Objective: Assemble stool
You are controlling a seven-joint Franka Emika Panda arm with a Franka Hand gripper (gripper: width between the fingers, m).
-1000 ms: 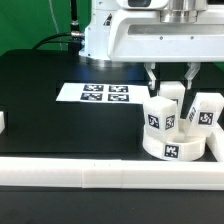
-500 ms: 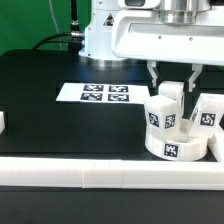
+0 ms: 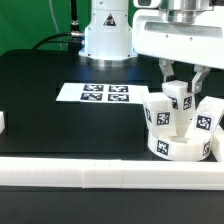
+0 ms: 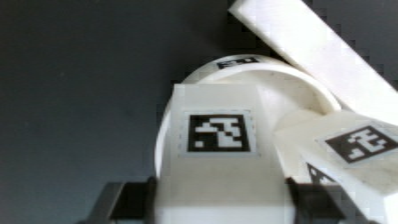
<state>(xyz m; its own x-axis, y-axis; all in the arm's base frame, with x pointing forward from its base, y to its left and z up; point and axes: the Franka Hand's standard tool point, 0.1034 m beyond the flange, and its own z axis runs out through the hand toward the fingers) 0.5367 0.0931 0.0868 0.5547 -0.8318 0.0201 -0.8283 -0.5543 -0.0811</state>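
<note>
The round white seat disc (image 3: 176,146) lies at the exterior view's right near the front rail, with three tagged leg blocks standing on it: one nearer the left (image 3: 158,113), one at the back (image 3: 181,100), one nearer the right (image 3: 207,119). My gripper (image 3: 180,88) comes down from above and is shut on the back leg block. In the wrist view that leg block (image 4: 217,135) fills the middle between my dark fingers (image 4: 128,200), with the seat disc's rim (image 4: 267,72) beyond it and another leg block (image 4: 359,143) beside it.
The marker board (image 3: 95,95) lies flat at the table's middle. A long white border rail (image 3: 90,176) runs along the front; another rail shows in the wrist view (image 4: 329,45). A small white piece (image 3: 3,122) sits at the left edge. The robot base (image 3: 105,35) stands behind.
My gripper has moved toward the exterior view's right, and the seat disc with its three leg blocks has turned with it.
</note>
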